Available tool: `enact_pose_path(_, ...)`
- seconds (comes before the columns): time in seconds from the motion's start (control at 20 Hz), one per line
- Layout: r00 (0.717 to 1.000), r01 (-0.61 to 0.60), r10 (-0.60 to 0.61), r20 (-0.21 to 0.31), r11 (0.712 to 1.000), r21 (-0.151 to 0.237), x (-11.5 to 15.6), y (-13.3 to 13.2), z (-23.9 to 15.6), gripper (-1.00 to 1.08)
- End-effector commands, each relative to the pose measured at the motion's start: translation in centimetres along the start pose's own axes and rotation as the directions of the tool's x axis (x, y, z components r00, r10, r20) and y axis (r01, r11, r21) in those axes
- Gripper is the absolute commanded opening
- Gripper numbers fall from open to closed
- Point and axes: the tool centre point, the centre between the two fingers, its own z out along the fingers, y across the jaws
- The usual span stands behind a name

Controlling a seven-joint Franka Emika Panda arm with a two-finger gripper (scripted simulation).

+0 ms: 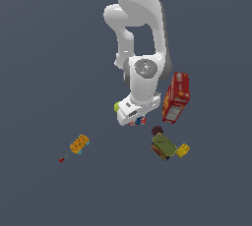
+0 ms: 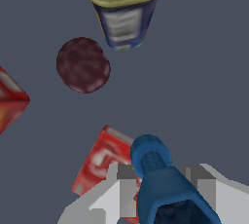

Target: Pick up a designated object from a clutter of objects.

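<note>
The designated object, a small dark-blue peg (image 2: pixel 154 169) with wider ends, stands between my fingers in the wrist view. My gripper (image 2: pixel 163 168) is shut on it, the grey fingertips (image 2: pixel 125 175) pressing its sides. Under and beside the peg lies the flat red packet (image 2: pixel 99 162). In the exterior view my gripper (image 1: pixel 139 120) is low over the floor, and the blue peg (image 1: pixel 143 120) and a bit of the red packet (image 1: pixel 133 122) peek out beneath the white hand. The clutter of objects lies around it.
A yellow-green ball (image 1: pixel 117 106) is partly hidden behind the hand. A tall red box (image 1: pixel 176 97) stands toward the exterior view's right. A dark maroon ball (image 1: pixel 157 130), an olive box (image 1: pixel 163 146) and a yellow cube (image 1: pixel 183 150) lie close by. An orange waffle block (image 1: pixel 78 144) sits apart.
</note>
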Motion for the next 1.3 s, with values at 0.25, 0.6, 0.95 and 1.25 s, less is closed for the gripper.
enact_pose_path(0.25,1.0,0.0,0.0,-0.001,1.0,-0.001,-3.3,0.8,-5.4,-1.0)
enact_pose_path(0.6,1.0,0.0,0.0,-0.002,1.0,0.001,-6.6,1.5,-11.0,-1.0)
enact_pose_path(0.95,1.0,0.0,0.0,-0.003,1.0,0.003,-10.1,2.4,-17.1,-1.0)
enact_pose_path(1.25,1.0,0.0,0.0,-0.003,1.0,0.003,-13.2,3.2,-22.5,-1.0)
